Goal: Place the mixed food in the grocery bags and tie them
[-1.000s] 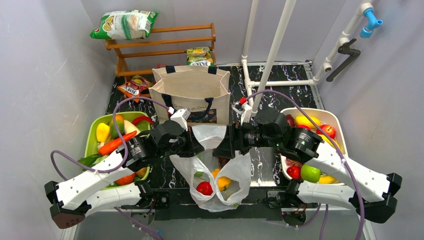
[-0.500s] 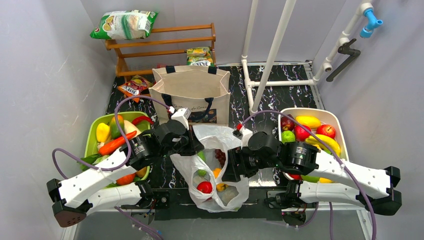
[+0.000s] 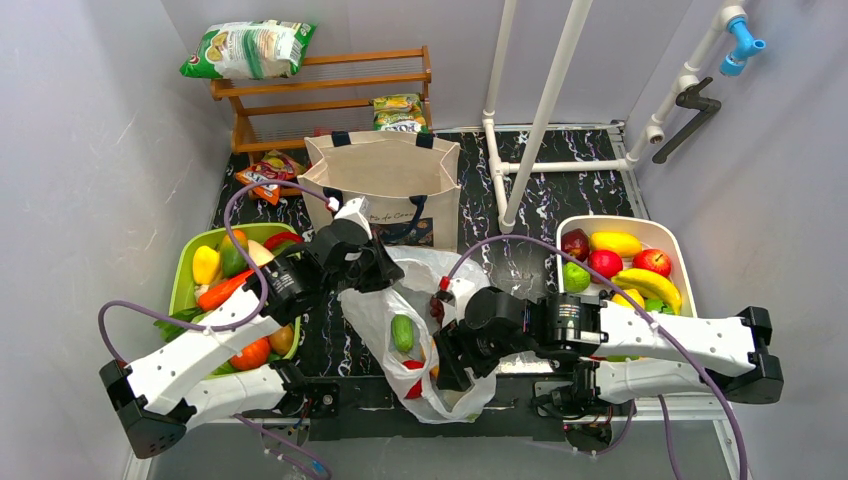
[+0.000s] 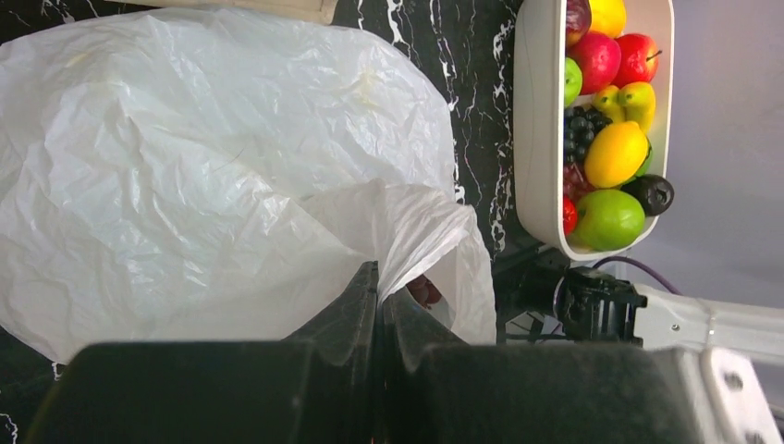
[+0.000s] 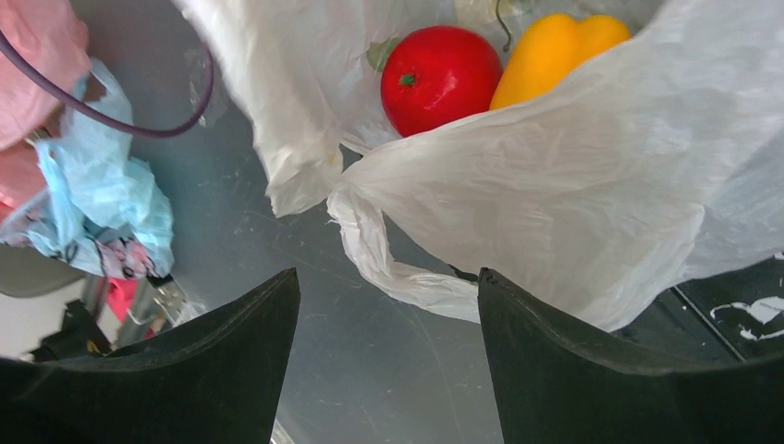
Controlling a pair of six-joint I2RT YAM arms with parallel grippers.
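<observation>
The white plastic bag [image 3: 378,312] lies at the table's near middle, holding a green cucumber [image 3: 402,332], a red tomato [image 5: 441,79] and a yellow pepper [image 5: 550,51]. My left gripper [image 3: 385,282] is shut on a bunched edge of the bag [image 4: 416,231] at its far side; in the left wrist view the gripper [image 4: 381,277] pinches the film. My right gripper [image 3: 448,368] is open over the bag's near end. In the right wrist view the gripper [image 5: 388,277] has a loose bag handle [image 5: 407,277] lying between its fingers, untouched. The canvas tote [image 3: 385,180] stands behind, open.
A green tray [image 3: 183,285] of vegetables sits at left, a white tray [image 3: 668,245] of fruit at right. A wooden shelf [image 3: 330,85] with snack packets [image 3: 248,48] is at the back, another packet [image 3: 268,176] beside the tote. White pipes [image 3: 535,120] rise mid-right.
My right gripper left the bag's far rim and swung toward the near edge, now open over the bag's near end. The bag mouth stayed open. My left gripper kept its hold and shifted slightly back.
</observation>
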